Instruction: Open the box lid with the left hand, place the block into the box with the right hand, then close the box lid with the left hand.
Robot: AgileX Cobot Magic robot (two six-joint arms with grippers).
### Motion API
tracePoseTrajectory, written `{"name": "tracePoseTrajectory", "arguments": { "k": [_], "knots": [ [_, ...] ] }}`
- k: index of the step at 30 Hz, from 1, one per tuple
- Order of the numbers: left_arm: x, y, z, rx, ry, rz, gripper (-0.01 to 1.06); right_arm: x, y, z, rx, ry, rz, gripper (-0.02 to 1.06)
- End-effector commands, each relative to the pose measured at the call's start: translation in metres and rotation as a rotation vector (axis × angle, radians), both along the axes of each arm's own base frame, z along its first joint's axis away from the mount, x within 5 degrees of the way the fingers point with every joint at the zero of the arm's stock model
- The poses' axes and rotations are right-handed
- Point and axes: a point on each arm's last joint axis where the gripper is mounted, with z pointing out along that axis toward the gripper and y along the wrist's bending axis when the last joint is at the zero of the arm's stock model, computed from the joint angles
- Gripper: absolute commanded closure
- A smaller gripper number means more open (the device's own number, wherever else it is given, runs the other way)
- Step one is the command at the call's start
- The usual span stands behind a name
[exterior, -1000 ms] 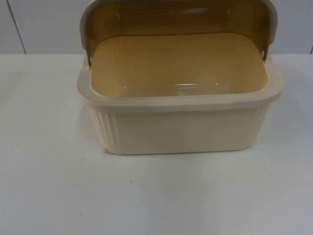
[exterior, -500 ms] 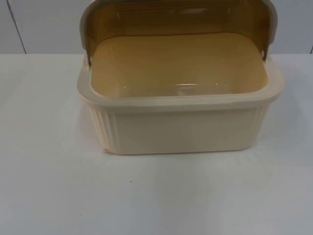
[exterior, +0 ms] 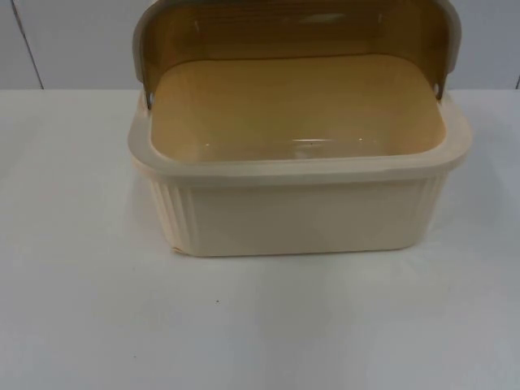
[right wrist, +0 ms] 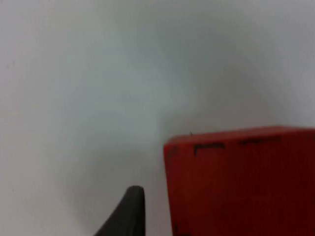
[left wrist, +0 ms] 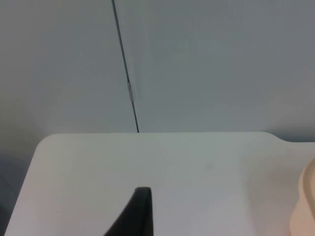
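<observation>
On the white surface (exterior: 81, 325) sits the cream box (exterior: 301, 215), ribbed at its corners, with its amber see-through lid (exterior: 296, 32) swung up and back against the grey partition wall (exterior: 73, 41). The inside of the box shows a bare tan floor with nothing lying on it.

The left hand (left wrist: 140, 216) hangs above the surface off to one side of the box, looking toward the partition wall and its dark vertical seam (left wrist: 125, 73). From this hand, the rounded cream edge of the box lies off to the side and a little ahead, apart from the fingertip, not touching it. Only 1 black fingertip of this hand can be seen, so I cannot tell how far its fingers are spread, and nothing can be seen held in it.

The right hand (right wrist: 130, 214) is over a plain pale stretch of the surface. Just beside its black fingertip, close up against it, stands the red block (right wrist: 241, 182), a flat-faced piece with faint dark marks along its upper edge. The block sits so near the fingertip that I cannot tell whether the 2 touch, but the hand has no hold on it yet; its second finger is out of sight, so its opening cannot be judged.
</observation>
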Motion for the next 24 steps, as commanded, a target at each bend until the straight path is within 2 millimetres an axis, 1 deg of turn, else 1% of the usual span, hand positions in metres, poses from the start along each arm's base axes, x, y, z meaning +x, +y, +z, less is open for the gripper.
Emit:
{"name": "tracePoseTrajectory", "arguments": {
  "k": [1, 2, 4, 5, 7, 9, 10, 11, 12, 13, 14, 16, 19, 20, 22, 24],
  "knots": [
    [-0.002, 0.0, 0.0, 0.0, 0.002, 0.003, 0.0, 0.003, -0.002, 0.002, -0.003, -0.017, 0.0, 0.09],
    [-0.002, 0.001, 0.0, 0.003, 0.002, 0.003, 0.0, 0.004, -0.002, 0.003, -0.004, -0.024, 0.0, 0.15],
    [-0.002, 0.001, 0.0, 0.003, 0.002, 0.003, 0.0, 0.005, -0.003, 0.004, -0.007, -0.021, -0.002, 0.37],
    [-0.002, 0.001, 0.0, 0.003, 0.002, 0.003, 0.0, 0.005, -0.003, 0.004, -0.007, -0.021, -0.002, 0.37],
    [-0.002, 0.001, 0.0, 0.007, 0.002, 0.003, 0.0, 0.006, -0.004, 0.005, -0.01, -0.012, -0.005, 0.59],
    [-0.002, 0.001, 0.0, 0.007, 0.002, 0.003, 0.0, 0.005, -0.004, 0.005, -0.011, 0.0, -0.012, 0.77],
    [-0.002, 0.001, 0.0, 0.009, 0.002, 0.003, 0.0, 0.004, -0.004, 0.004, -0.011, 0.011, -0.017, 0.84],
    [-0.002, 0.001, 0.0, 0.009, 0.002, 0.003, 0.0, 0.004, -0.004, 0.004, -0.011, 0.011, -0.017, 0.84],
    [-0.002, 0.001, 0.0, 0.011, -0.001, 0.003, 0.0, 0.002, -0.004, 0.004, -0.013, 0.032, -0.024, 0.95],
    [-0.002, 0.001, 0.0, 0.011, -0.002, 0.003, 0.0, 0.001, -0.005, 0.003, -0.015, 0.044, -0.027, 1.02],
    [-0.002, 0.001, 0.0, 0.011, -0.005, 0.002, 0.0, 0.0, -0.005, 0.004, -0.017, 0.054, -0.03, 1.05],
    [-0.002, 0.001, 0.001, 0.011, -0.006, 0.002, 0.0, 0.0, -0.005, 0.005, -0.02, 0.055, -0.029, 1.05],
    [-0.002, 0.001, 0.001, 0.011, -0.007, 0.002, 0.0, 0.0, -0.005, 0.022, -0.039, 0.003, -0.012, 1.05],
    [-0.002, 0.001, 0.001, 0.011, -0.007, 0.002, 0.0, 0.0, -0.005, 0.022, -0.039, 0.003, -0.012, 1.05],
    [-0.002, 0.001, 0.001, 0.01, -0.007, 0.002, 0.0, 0.001, -0.005, 0.04, -0.051, -0.068, -0.01, 1.05],
    [-0.002, 0.001, 0.001, 0.008, -0.007, 0.002, 0.0, 0.005, -0.006, 0.064, -0.078, -0.142, 0.0, 1.05]
  ]
}}
